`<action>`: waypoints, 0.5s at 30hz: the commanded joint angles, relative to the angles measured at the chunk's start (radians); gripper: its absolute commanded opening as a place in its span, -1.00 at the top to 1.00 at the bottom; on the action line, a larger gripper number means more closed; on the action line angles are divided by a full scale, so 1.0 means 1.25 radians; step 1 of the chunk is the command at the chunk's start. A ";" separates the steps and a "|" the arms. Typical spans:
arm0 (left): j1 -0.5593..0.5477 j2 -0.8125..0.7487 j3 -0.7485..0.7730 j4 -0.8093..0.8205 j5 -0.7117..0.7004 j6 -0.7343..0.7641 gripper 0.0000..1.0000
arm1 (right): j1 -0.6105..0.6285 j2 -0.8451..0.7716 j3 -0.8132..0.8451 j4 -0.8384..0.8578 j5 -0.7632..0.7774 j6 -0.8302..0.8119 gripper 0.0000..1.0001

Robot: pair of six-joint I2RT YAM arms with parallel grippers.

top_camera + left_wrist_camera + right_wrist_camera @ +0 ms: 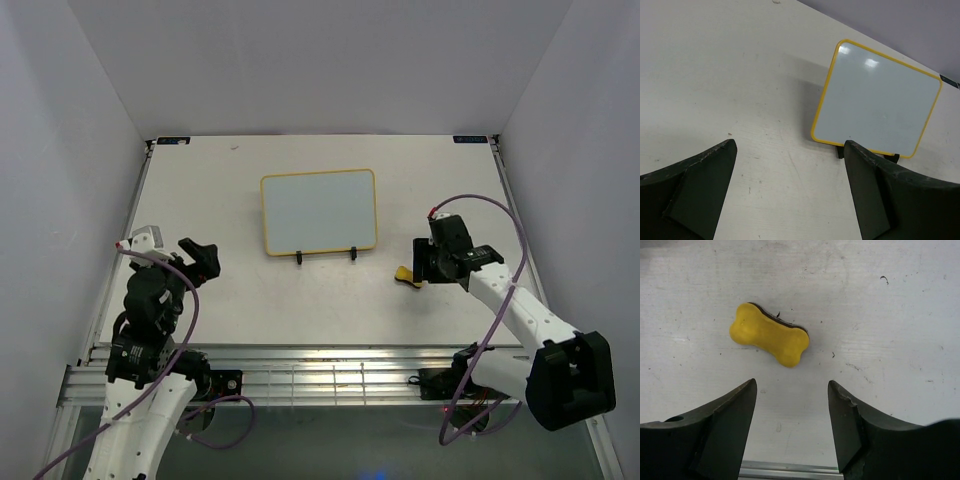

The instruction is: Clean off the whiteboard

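The whiteboard (318, 212) with its thin yellow frame leans on a black wire stand at the table's middle; its face looks blank, also in the left wrist view (879, 99). A yellow bone-shaped eraser (769, 335) lies flat on the table, just beyond my right gripper's fingertips and touching neither. From above, the eraser (404, 275) peeks out left of the right gripper (422, 268). The right gripper (792, 385) is open with nothing between its fingers. At the left side of the table my left gripper (203, 258) is raised and wide open, empty (790, 147).
The stand's two black feet (325, 259) stick out in front of the board. A metal rail (300, 375) runs along the table's near edge, close behind the right gripper. White walls enclose the table on three sides.
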 commanded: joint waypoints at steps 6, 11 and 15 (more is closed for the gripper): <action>0.001 0.051 0.130 -0.068 -0.001 0.012 -0.96 | -0.003 -0.229 0.087 -0.094 -0.006 -0.011 -0.72; 0.002 0.085 0.252 -0.155 0.013 0.095 -0.96 | -0.002 -0.345 0.181 -0.173 0.074 -0.023 -0.80; 0.000 0.061 0.308 -0.194 0.034 0.163 -0.96 | -0.002 -0.405 0.248 -0.251 0.098 -0.039 -0.80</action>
